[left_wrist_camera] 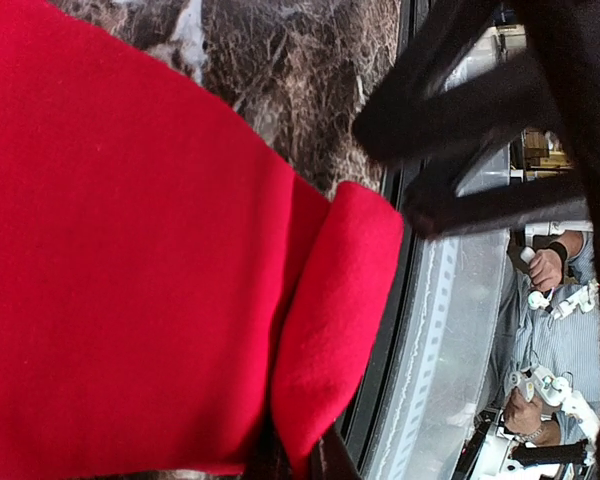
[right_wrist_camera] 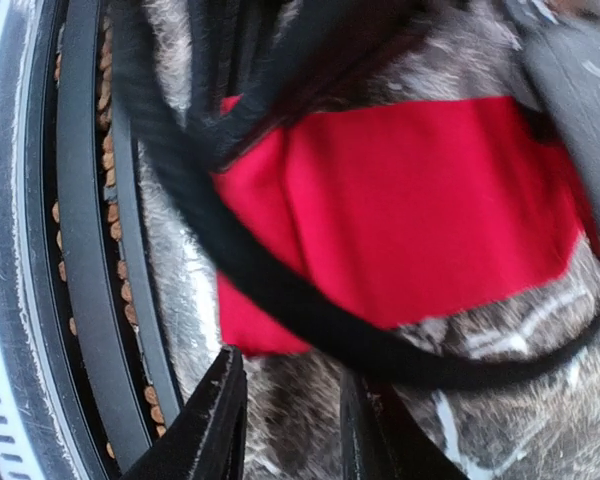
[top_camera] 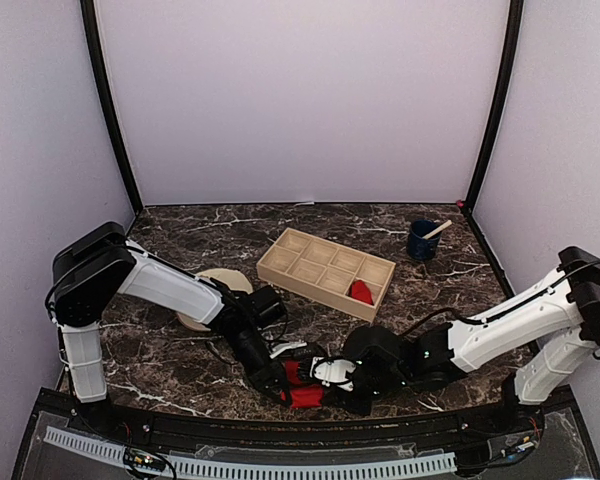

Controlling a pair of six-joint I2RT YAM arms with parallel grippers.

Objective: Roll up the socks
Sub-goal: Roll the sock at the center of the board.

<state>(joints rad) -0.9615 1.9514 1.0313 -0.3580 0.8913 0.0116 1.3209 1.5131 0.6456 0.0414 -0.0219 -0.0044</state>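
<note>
One of the socks (top_camera: 304, 386), red and partly folded, lies on the marble by the table's front edge between my two grippers. It fills the left wrist view (left_wrist_camera: 130, 250), with a folded flap (left_wrist_camera: 340, 300) on its right side. My left gripper (top_camera: 278, 379) (left_wrist_camera: 302, 466) is shut on the sock's near edge. The right gripper (top_camera: 328, 374) (right_wrist_camera: 290, 372) is open just short of the sock (right_wrist_camera: 410, 210), with only bare marble between its fingers. A second red bundle (top_camera: 361, 291) sits in a corner compartment of the wooden tray.
The wooden compartment tray (top_camera: 325, 268) stands mid-table. A beige plate (top_camera: 220, 283) is partly under my left arm. A blue cup (top_camera: 421, 241) with a stick is at the back right. A black cable (right_wrist_camera: 310, 312) crosses the right wrist view. The table's edge rail (left_wrist_camera: 420, 330) runs beside the sock.
</note>
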